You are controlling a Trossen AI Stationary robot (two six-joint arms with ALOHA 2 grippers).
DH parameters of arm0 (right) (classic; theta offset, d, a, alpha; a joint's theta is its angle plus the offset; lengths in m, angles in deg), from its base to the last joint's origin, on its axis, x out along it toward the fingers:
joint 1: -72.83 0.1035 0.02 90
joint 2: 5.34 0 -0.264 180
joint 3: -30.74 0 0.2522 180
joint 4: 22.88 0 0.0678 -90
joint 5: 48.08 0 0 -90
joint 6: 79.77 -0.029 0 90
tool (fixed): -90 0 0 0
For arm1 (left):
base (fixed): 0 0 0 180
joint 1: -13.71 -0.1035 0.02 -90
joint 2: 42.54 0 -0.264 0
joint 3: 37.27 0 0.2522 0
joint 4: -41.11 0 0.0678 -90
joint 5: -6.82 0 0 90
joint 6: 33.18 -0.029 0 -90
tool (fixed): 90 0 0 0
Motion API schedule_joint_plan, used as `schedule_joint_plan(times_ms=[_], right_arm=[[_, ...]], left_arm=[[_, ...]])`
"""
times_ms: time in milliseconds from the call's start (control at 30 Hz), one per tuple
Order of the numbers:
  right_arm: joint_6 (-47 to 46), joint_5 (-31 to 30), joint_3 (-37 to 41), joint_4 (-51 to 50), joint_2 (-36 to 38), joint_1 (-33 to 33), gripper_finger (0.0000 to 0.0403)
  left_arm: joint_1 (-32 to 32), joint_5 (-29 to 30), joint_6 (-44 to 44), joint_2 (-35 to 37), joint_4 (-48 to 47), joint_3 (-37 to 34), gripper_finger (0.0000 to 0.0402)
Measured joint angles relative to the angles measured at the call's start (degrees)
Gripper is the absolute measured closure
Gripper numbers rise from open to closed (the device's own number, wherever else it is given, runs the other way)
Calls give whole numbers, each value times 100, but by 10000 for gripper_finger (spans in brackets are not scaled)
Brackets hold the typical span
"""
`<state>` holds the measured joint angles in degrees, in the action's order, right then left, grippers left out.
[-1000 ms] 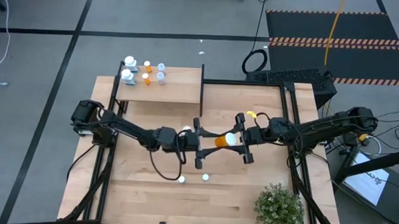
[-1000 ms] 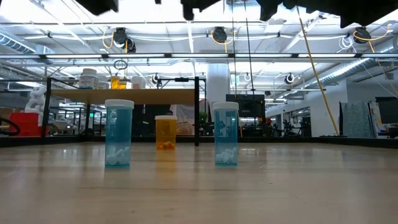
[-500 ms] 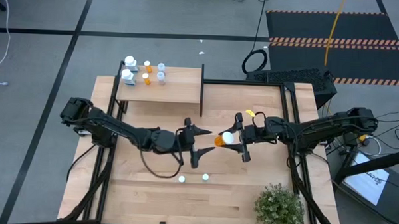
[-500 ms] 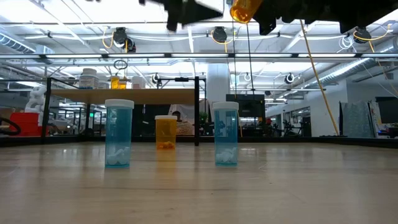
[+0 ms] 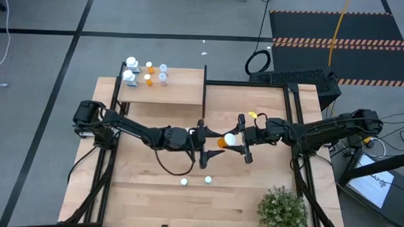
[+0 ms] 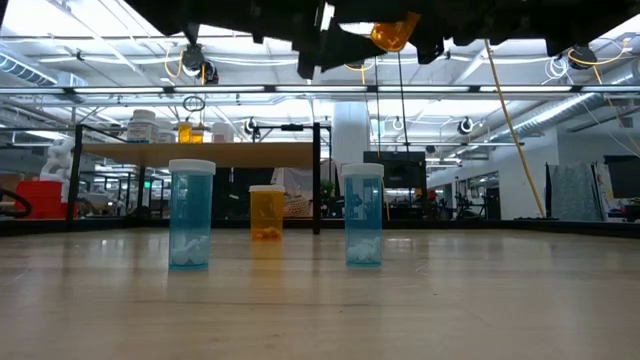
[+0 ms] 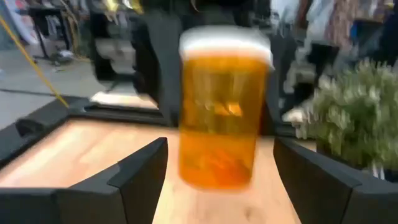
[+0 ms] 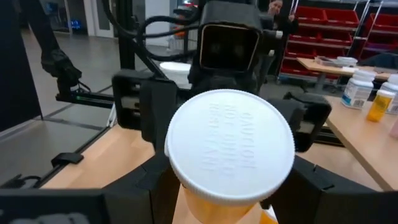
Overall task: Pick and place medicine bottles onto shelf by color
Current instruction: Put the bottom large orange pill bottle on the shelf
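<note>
An orange medicine bottle point(image 5: 222, 141) with a white cap point(image 8: 230, 146) hangs above the table's middle, and my right gripper point(image 5: 227, 140) is shut on it. My left gripper point(image 5: 214, 142) faces it from the left and is open. Its two fingers point(image 7: 143, 171) stand on either side of the bottle's bottom end point(image 7: 214, 171), with small gaps showing. The shelf point(image 5: 179, 92) at the far left carries several bottles point(image 5: 147, 72) on its far end. Two blue bottles point(image 6: 191, 227) point(image 6: 363, 227) and an orange one point(image 6: 266, 212) stand upright on the table. My right gripper pinches the orange bottle's body point(image 8: 186, 208) just under the cap, one finger point(image 8: 146, 186) on each side. The fingers come level from the table's right and lie across the bottle. The bottle is lifted clear and is held cap up but tilted, with its cap toward my right wrist and its bottom toward my left gripper.
A green potted plant point(image 5: 283, 211) stands at the table's near right corner. The shelf's black upright panel point(image 5: 204, 83) rises just beyond both grippers. The two blue bottles' white caps point(image 5: 184, 182) point(image 5: 208, 180) show on the table nearer than the grippers.
My left gripper drew back toward the table's left edge and tipped. It then came right again, and its fingers now stand around the bottle's bottom end. My right gripper has tipped and sunk a little, which brings the orange bottle lower in the low view.
</note>
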<state>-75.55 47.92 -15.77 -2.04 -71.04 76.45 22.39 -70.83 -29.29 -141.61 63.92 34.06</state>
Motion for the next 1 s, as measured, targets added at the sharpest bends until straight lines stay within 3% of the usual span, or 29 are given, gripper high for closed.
schedule_joint_plan(times_ms=[467, 1000], right_arm=[[-8, 19, -2, -22, 3, -2, 206], [-7, 9, -2, 88, 3, -2, 193]], left_arm=[[-14, -180, -391, -8, 143, -20, 227], [-4, -182, -530, -8, 302, -20, 225]])
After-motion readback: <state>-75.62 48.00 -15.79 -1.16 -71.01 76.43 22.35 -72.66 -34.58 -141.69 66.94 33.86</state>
